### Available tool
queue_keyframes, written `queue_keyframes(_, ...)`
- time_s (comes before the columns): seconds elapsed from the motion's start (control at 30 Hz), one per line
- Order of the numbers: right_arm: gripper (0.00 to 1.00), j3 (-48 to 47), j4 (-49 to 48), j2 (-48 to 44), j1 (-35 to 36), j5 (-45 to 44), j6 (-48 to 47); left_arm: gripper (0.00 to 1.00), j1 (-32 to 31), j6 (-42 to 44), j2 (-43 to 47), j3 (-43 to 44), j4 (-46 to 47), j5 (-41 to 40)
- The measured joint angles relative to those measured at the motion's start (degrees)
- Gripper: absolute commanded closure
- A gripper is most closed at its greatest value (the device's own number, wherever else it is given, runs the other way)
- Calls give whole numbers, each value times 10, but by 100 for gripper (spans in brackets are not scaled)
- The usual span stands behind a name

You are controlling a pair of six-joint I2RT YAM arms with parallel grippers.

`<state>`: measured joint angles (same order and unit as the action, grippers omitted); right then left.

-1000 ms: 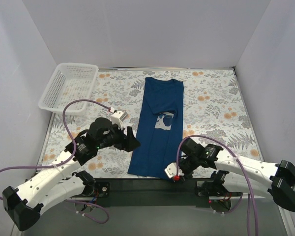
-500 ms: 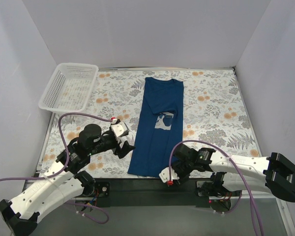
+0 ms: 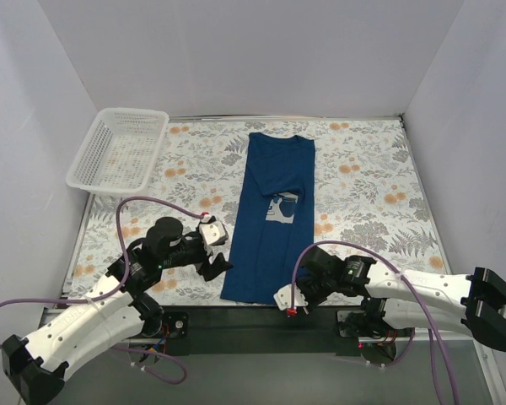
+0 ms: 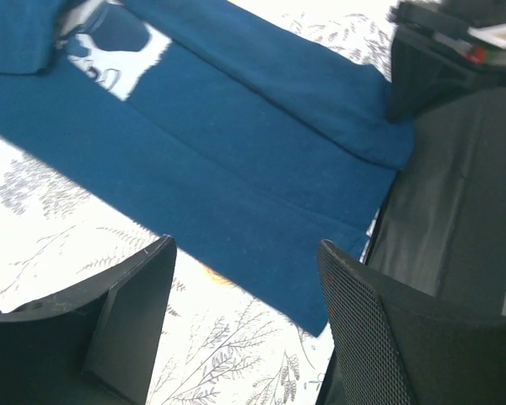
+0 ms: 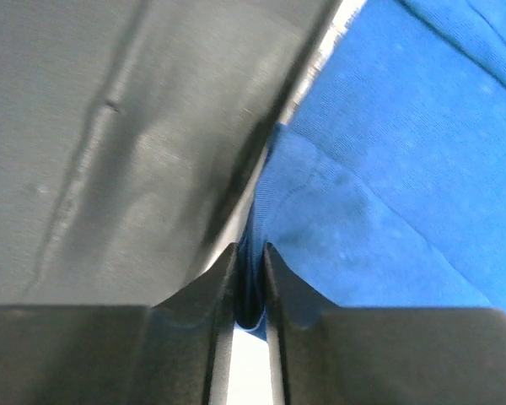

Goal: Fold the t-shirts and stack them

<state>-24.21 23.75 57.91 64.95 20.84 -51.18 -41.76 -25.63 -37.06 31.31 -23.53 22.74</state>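
Note:
One dark navy t-shirt point(image 3: 270, 228) lies as a long narrow strip down the middle of the table, its pale chest graphic point(image 3: 279, 208) facing up. My right gripper point(image 3: 281, 297) is at the strip's near right corner. In the right wrist view the gripper point(image 5: 250, 253) is shut on the t-shirt point(image 5: 388, 169), with a pinch of hem cloth between the jaws. My left gripper point(image 3: 222, 251) hangs open beside the near left edge. In the left wrist view that gripper point(image 4: 244, 253) frames the t-shirt point(image 4: 236, 152) hem corner without touching it.
A white lattice basket point(image 3: 122, 150) stands at the far left corner. The floral tablecloth point(image 3: 363, 186) is bare on both sides of the shirt. A black strip point(image 3: 236, 319) runs along the near table edge, right under the shirt's hem.
The right gripper has closed onto the near right hem corner. The left gripper has swung toward the shirt's near left edge and stays open.

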Motion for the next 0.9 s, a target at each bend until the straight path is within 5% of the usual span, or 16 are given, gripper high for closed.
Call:
queue_keyframes(0.43, 96, 0, 1, -31, -44, 10, 0, 35, -128, 116, -118, -44, 29, 54)
queue_keyframes(0.7, 98, 0, 2, -39, -61, 27, 0, 48, -186, 164, -210, -59, 50, 24)
queue_keyframes(0.9, 99, 0, 3, -43, -71, 35, 0, 49, -199, 180, -240, -64, 65, 1)
